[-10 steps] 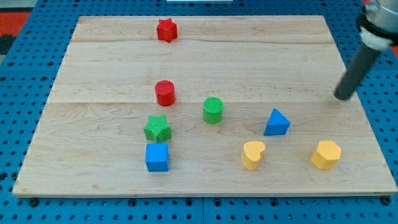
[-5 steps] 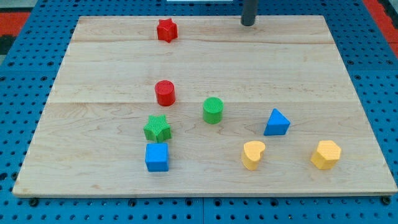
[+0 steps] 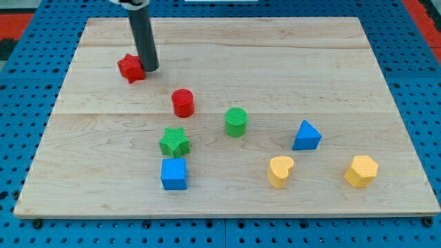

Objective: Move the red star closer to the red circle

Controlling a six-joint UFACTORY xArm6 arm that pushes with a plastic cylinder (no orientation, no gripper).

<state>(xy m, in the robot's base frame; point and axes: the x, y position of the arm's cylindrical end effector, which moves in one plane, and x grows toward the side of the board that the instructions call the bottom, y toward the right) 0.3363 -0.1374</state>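
The red star [image 3: 130,68] lies on the wooden board [image 3: 331,76] at the upper left. My tip [image 3: 149,69] touches the star's right side. The red circle [image 3: 182,102] stands below and to the right of the star, about a block's width from my tip. The rod rises from the tip toward the view's top.
A green circle [image 3: 236,122] stands right of the red circle. A green star [image 3: 174,142] and a blue cube [image 3: 173,174] lie below it. A blue triangle [image 3: 306,136], a yellow heart [image 3: 280,171] and a yellow hexagon [image 3: 362,171] lie at the lower right.
My tip swept from the board's right edge along the top to the upper left. The red star moved from the top edge down and to the left.
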